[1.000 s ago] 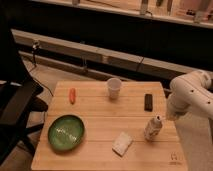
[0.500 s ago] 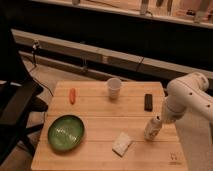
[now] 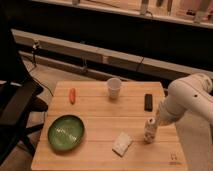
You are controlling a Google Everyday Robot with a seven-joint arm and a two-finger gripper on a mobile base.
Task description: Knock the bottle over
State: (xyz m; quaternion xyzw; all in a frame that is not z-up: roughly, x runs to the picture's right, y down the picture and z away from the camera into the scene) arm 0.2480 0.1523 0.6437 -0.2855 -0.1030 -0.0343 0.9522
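The bottle [image 3: 149,131] is small, whitish and translucent. It stands on the wooden table [image 3: 100,127] near the right front, leaning slightly. My white arm [image 3: 187,102] reaches in from the right. My gripper [image 3: 155,121] is at the bottle's top right, touching or just beside its neck.
A white paper cup [image 3: 114,88] stands at the table's back middle. A black object [image 3: 148,101] lies at back right, an orange carrot-like item [image 3: 72,95] at back left, a green plate [image 3: 65,132] at front left, a pale flat block [image 3: 122,143] in front. A black chair [image 3: 17,107] stands left.
My arm has moved left toward the bottle. The bottle now leans a little compared with a second ago.
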